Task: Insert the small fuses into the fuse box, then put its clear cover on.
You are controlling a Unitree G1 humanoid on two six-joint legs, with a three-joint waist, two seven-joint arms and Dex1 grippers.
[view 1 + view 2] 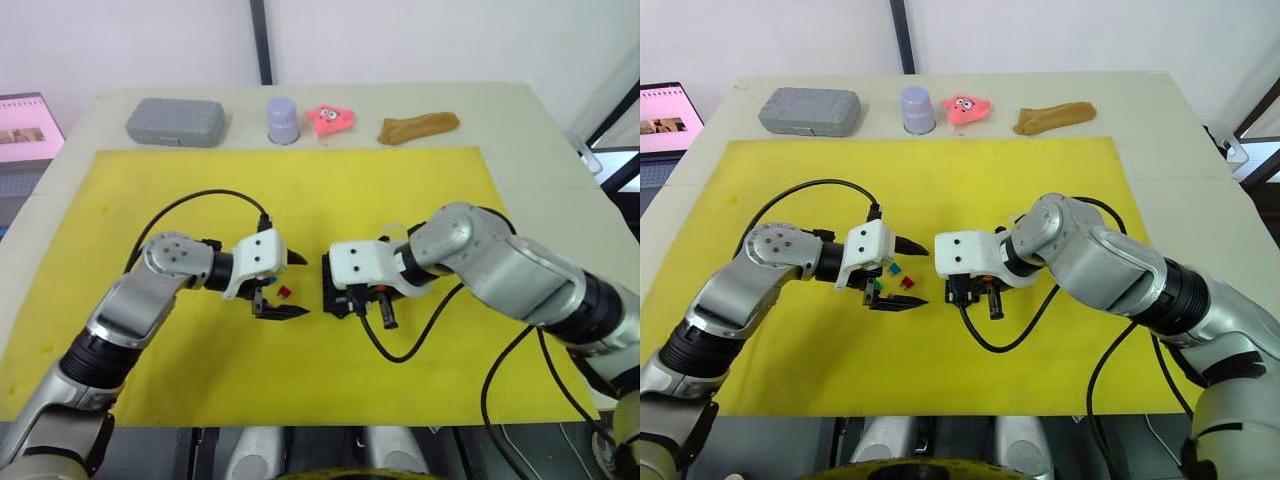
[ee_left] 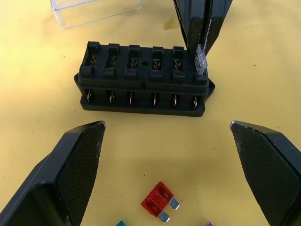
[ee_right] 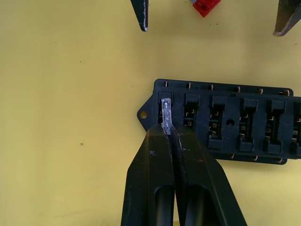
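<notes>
Two grippers work over your yellow mat (image 1: 400, 190), with the small black slotted fuse box (image 1: 337, 283) as your landmark near the mat's middle. In the left eye view, your right gripper (image 1: 365, 290) hangs directly over the box, largely hiding it. Your left gripper (image 1: 290, 285) sits just to the box's left, with a tiny red blade fuse (image 1: 284, 292) lying between its fingers.

In the right eye view, loose green, teal and red fuses (image 1: 890, 278) lie on the mat just left of the box, inside the spread of the left gripper, probably kept close for quick picking.

In the left wrist view, the left gripper's jaws stand wide apart and hold nothing. The box lies beyond them, broadside on, its long axis running across the line of those fingers, slots facing up. The clear rectangular plastic cover (image 2: 95, 10) rests on the mat just behind the box, apart from it.

In the right wrist view, your right gripper's jaws are pinched together on a pale, translucent blade fuse (image 3: 166, 115), held upright at the box's end slot. Its blades point down into the box, so I judge it is being seated; the other slots on view look empty.
</notes>
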